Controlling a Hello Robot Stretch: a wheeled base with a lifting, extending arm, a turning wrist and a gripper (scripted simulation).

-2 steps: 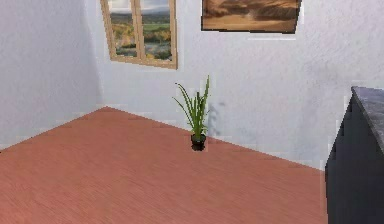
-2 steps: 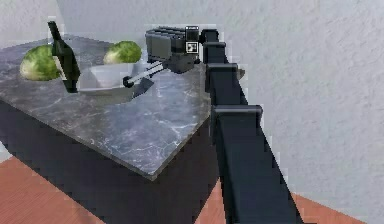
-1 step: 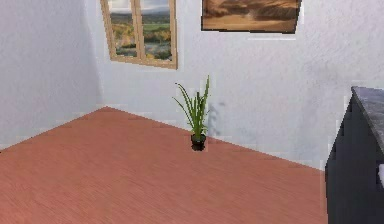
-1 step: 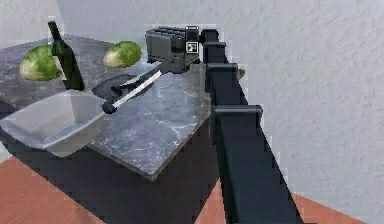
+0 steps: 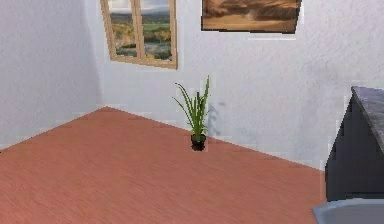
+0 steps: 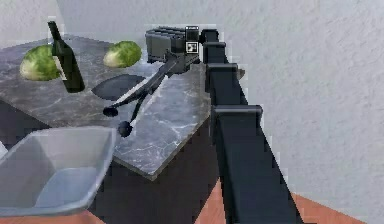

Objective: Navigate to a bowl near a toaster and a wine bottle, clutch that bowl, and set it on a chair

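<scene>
My dark square arm (image 6: pixel 235 120) reaches over the grey marbled countertop (image 6: pixel 170 120), and a dark flat round dish (image 6: pixel 118 86) lies near my gripper (image 6: pixel 120 116). Behind the dish lies a green leafy head (image 6: pixel 122 54); left of it a dark glass wine bottle (image 6: pixel 63 55) stands beside a second leafy head (image 6: pixel 38 64), with a grey open tub (image 6: pixel 55 170) nearer. Ahead, a green potted plant (image 5: pixel 197 115) stands on the floor (image 5: pixel 100 170), below and right of a wood-framed window (image 5: pixel 140 30).
</scene>
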